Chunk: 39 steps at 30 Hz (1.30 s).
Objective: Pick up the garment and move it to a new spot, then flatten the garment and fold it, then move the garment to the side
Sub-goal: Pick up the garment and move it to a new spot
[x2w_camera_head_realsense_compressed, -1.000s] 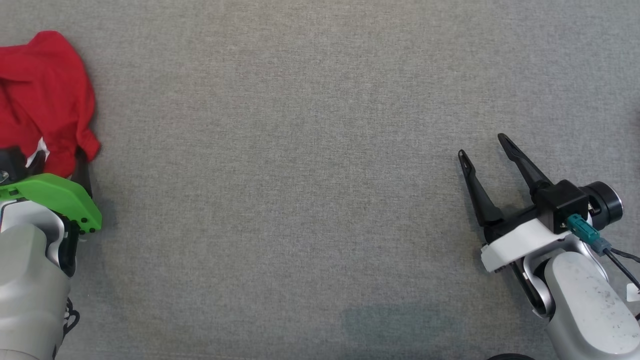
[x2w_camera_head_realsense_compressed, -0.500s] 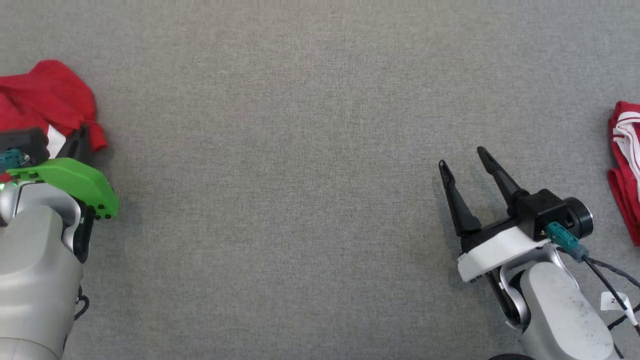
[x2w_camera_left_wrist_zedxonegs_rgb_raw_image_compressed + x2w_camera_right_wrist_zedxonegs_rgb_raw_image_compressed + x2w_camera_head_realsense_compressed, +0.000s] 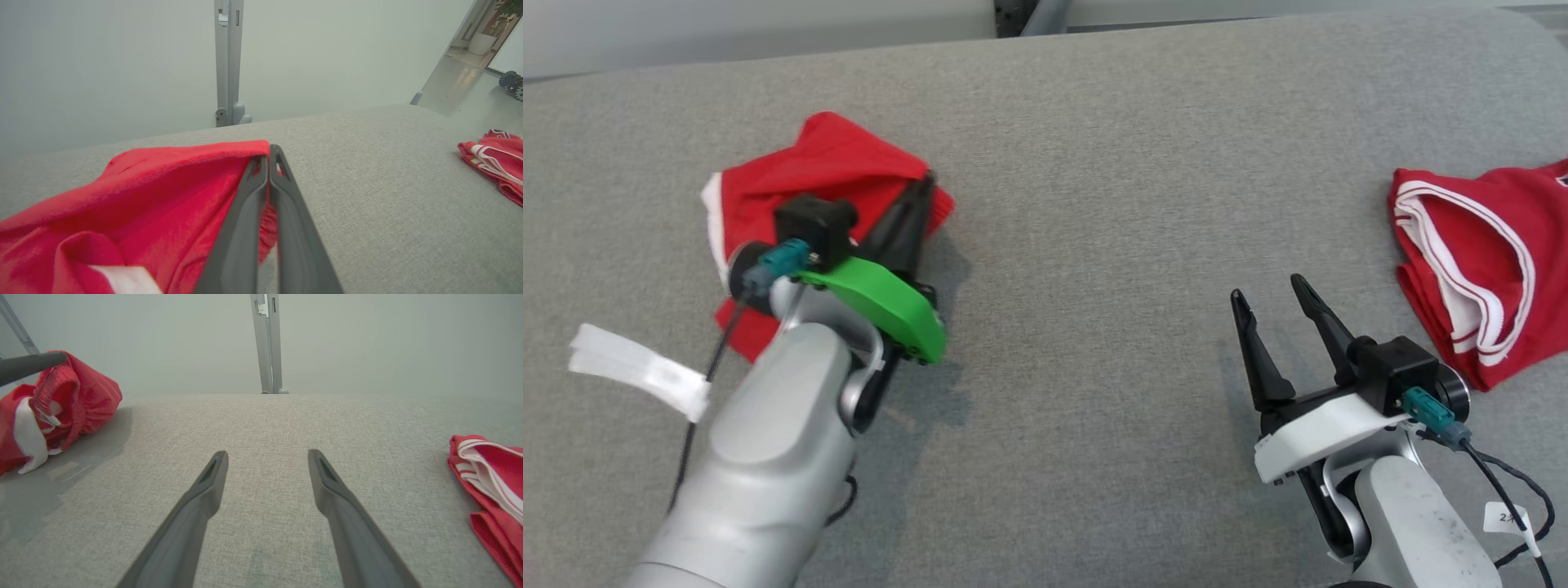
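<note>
Far left of the head view: a white tag [image 3: 637,371] hangs on the left arm's cable, and a green cover [image 3: 882,302] sits on that wrist. The left hand [image 3: 924,183] is clenched, fingers pressed together on the right edge of the red garment [image 3: 825,159], which lies bunched at the left rear of the grey fabric surface [image 3: 1094,245]. The left wrist view adds detail: red cloth sits pinched between the two fingers near their tips, and a white patch shows low on the bunch. From the right wrist view the same garment [image 3: 81,388] appears at upper left with a gathered red hem and white trim, a dark finger reaching in above it, and a shadow on the surface beside it; cannot tell whether the bunch is clear of the surface. Centre of the surface: bare grey weave. A grey metal post [image 3: 228,61] stands behind the far edge against a pale wall. Right of centre, the right hand [image 3: 1268,290] is released, fingers spread wide above the surface, grasping nothing. Far right: a second red garment with white stripes [image 3: 1486,261] lies folded, close beside the right hand. The left wrist view also takes in a shiny floor [image 3: 457,77] beyond the surface's right end.
</note>
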{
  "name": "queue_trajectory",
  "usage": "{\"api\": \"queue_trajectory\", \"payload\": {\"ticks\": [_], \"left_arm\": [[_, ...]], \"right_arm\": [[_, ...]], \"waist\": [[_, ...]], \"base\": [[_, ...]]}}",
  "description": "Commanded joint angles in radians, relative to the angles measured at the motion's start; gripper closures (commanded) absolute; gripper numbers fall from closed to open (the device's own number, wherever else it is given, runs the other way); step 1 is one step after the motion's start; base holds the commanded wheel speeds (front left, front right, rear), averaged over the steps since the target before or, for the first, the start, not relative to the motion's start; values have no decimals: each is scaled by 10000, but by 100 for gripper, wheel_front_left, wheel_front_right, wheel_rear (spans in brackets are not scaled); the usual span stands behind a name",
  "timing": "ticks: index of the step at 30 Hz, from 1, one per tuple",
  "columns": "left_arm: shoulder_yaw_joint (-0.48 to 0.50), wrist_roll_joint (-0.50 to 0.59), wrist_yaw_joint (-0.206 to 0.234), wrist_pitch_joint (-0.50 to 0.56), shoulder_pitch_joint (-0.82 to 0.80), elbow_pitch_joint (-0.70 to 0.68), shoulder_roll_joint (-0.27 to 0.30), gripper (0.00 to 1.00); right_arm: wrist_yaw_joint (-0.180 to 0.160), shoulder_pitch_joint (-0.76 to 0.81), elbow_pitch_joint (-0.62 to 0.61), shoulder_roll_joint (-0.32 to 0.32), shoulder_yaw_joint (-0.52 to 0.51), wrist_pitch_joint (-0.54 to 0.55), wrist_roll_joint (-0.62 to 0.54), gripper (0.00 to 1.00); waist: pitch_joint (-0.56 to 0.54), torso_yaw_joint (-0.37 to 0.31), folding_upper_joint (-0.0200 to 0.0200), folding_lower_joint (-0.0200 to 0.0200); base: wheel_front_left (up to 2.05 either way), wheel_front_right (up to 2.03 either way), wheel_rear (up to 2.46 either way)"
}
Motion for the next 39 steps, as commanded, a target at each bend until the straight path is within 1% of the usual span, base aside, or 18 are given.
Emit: {"api": "queue_trajectory", "payload": {"ticks": [1,5,8,10,12,13,14,15,18,21,26,30,34,35,39], "left_arm": [[-182,-88,-20,-22,196,-152,-131,100],[-1312,-257,-21,-23,335,-847,-713,100],[-1860,-476,-20,-24,438,-1037,-958,100],[-1999,-525,-20,-25,512,-989,-1082,100],[-1831,-345,-21,-25,605,-783,-1155,100],[-1761,-168,-20,-25,668,-670,-1183,93],[-1677,-29,-13,-25,725,-563,-1215,61],[-1568,76,19,-24,797,-426,-1221,0],[-1097,418,70,-24,1075,-187,-1222,0],[-447,828,220,-24,1446,-378,-1122,0],[1156,1801,898,-22,2595,-1362,-755,0],[2526,2424,1309,-21,3817,-2109,-533,0],[3836,2938,1489,-23,4978,-2774,-520,0],[3836,2938,1489,-23,4978,-2774,-520,0],[4876,3390,1535,-12,6108,-3173,-655,0]], "right_arm": [[-16,153,10,10,-36,-26,30,0],[-16,252,55,103,-120,-26,64,0],[-16,277,71,152,-153,-26,54,0],[-16,318,61,188,-142,-26,37,0],[-16,335,12,223,-95,-26,-5,0],[-16,337,-10,238,-72,-26,-18,0],[-16,338,-21,247,-78,-26,-4,0],[-16,335,-23,250,-79,-26,6,0],[-16,378,-15,265,-143,-26,4,0],[-16,396,-28,282,-194,-26,-14,0],[-16,481,-84,292,-125,-26,-60,0],[-16,635,-70,305,-90,-26,-110,0],[-16,782,-31,324,-72,-26,-145,0],[-16,782,-31,324,-72,-26,-145,0],[-16,957,41,334,-56,-26,-160,0]], "waist": [[-374,-691,-1,0],[-480,-1248,-1,0],[-533,-1621,-1,0],[-569,-1857,-1,0],[-567,-2065,-1,0],[-562,-2137,-1,0],[-559,-2183,-1,0],[-558,-2209,-1,0],[-618,-2200,-1,0],[-746,-2068,-1,0],[-1071,-1767,-1,0],[-1393,-1556,-1,0],[-1679,-1324,-1,0],[-1679,-1324,-1,0],[-1977,-1105,-1,0]], "base": [[0,0,0],[0,0,0],[0,0,0],[0,0,0],[0,0,0],[0,0,0],[0,0,0],[0,0,0],[0,0,0],[0,0,0],[0,0,0],[0,0,0],[0,0,0],[0,0,0],[0,0,0]]}}
